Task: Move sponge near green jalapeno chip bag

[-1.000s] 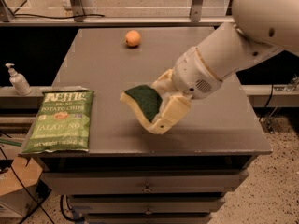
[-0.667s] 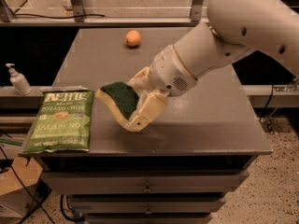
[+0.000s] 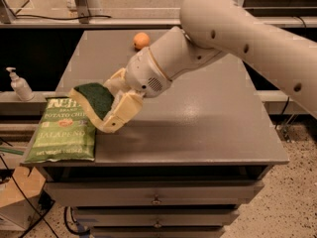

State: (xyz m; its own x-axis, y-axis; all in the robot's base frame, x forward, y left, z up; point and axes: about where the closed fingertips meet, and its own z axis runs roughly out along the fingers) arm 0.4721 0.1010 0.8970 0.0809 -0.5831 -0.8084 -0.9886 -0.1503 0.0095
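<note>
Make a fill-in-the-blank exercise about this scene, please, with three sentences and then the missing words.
1. The pincer holds the sponge with its dark ____ side towards the camera.
2. Of the sponge and the round fruit, the ____ is nearer to the green jalapeno chip bag.
3. The round fruit, near the far edge of the table, is ____ in colour.

Missing words: green; sponge; orange.

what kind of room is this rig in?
Probably a lab or workshop: grey drawer cabinet, speckled floor, loose cables. The pincer holds the sponge over the cabinet's left side, beside the chip bag.
</note>
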